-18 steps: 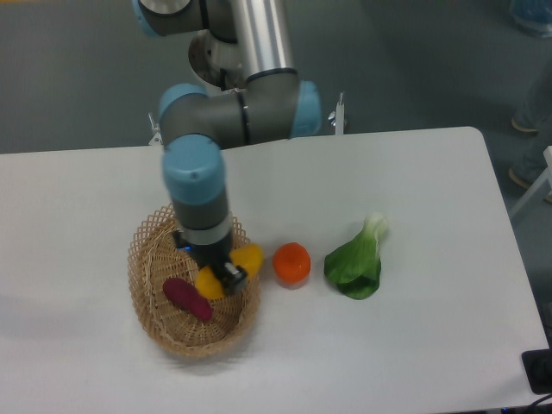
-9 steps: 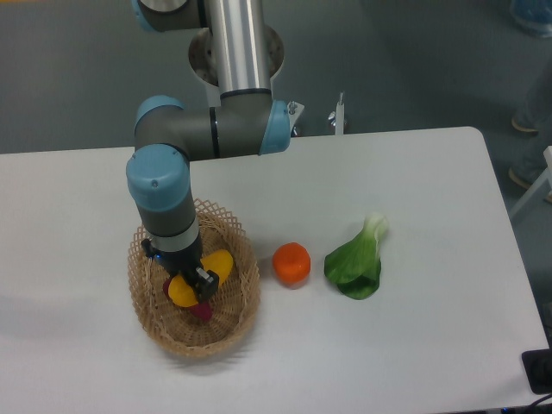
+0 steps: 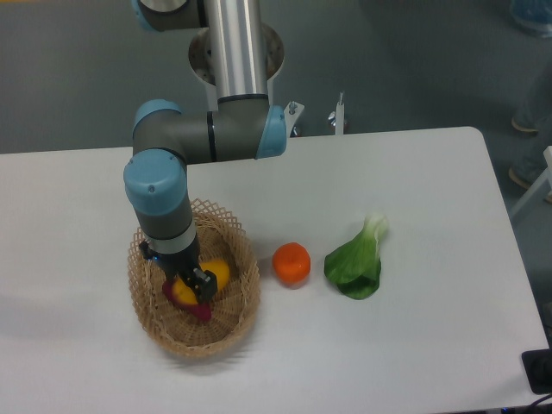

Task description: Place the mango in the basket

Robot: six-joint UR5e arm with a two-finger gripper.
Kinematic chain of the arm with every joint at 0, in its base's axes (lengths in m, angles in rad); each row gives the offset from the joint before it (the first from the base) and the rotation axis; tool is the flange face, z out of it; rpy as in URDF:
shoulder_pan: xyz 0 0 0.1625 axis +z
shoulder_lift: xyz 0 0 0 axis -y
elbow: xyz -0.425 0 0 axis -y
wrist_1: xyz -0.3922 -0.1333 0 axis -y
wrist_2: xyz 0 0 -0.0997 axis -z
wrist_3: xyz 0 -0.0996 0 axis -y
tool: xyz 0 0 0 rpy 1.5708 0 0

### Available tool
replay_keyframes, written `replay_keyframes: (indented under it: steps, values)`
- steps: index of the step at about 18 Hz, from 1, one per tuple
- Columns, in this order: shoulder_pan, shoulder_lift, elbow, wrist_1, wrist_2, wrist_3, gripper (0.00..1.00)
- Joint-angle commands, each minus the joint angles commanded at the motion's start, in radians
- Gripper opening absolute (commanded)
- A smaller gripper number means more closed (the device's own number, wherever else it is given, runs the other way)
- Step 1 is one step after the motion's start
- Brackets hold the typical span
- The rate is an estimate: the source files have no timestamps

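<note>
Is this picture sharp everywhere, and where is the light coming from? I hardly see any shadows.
In the fixed camera view the light is soft and even: only faint shadows lie under the orange fruit, the green leafy vegetable and the basket. A bright glare stripe runs down the arm's metal tube. The image is slightly soft overall, so the gripper over the mango shows little detail.

Arm bent downward, wrist vertical, claw (image 3: 193, 285) low, fingers closed around fruit
</note>
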Motion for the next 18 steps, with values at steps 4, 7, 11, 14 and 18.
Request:
replay_keyframes:
  steps: [4, 7, 11, 14, 18]
  values:
    - [0.0, 0.0, 0.0, -0.002, 0.005, 0.0, 1.0]
    - [0.003, 0.011, 0.005, -0.008, 0.063, 0.003, 1.0]
    - [0.104, 0.037, 0.017, -0.014, 0.061, 0.009, 1.0]
    - [0.172, 0.035, 0.069, -0.014, 0.052, 0.012, 1.0]
    - [0.291, -0.011, 0.153, -0.018, 0.025, 0.064, 1.0]
